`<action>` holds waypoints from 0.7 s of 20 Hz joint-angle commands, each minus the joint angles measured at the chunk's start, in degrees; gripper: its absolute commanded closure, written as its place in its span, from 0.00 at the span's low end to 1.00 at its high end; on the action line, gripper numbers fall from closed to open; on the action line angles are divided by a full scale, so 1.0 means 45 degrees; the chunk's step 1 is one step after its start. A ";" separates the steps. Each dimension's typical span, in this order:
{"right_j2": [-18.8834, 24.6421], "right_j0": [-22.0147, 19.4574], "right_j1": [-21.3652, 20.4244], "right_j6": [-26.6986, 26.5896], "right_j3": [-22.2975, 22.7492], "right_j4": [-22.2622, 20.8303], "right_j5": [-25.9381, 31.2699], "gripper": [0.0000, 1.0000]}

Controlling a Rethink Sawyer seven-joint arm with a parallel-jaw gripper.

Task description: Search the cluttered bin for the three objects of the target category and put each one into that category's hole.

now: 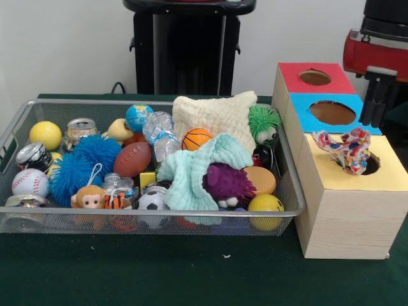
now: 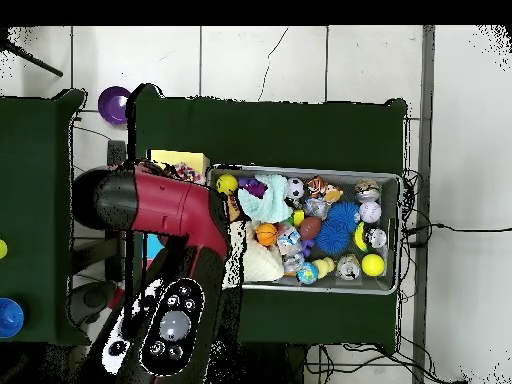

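Front view: patterned cloth (image 1: 347,148) draped at yellow hole (image 1: 371,164), gripper (image 1: 375,102) at twelve o'clock above; claw state unclear; bin (image 1: 290,205) crowded.

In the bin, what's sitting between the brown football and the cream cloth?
In the front view, a crumpled clear plastic bottle and a small orange basketball lie between the brown football and the cream cloth inside the bin.
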 commanded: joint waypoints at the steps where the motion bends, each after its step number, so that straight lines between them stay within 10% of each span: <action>1: 0.0404 -0.0637 0.0424 0.1155 0.0205 -0.1050 0.1711 1.00; 14: 0.1112 -0.1170 0.0301 0.1634 0.1564 -0.1327 -0.0607 1.00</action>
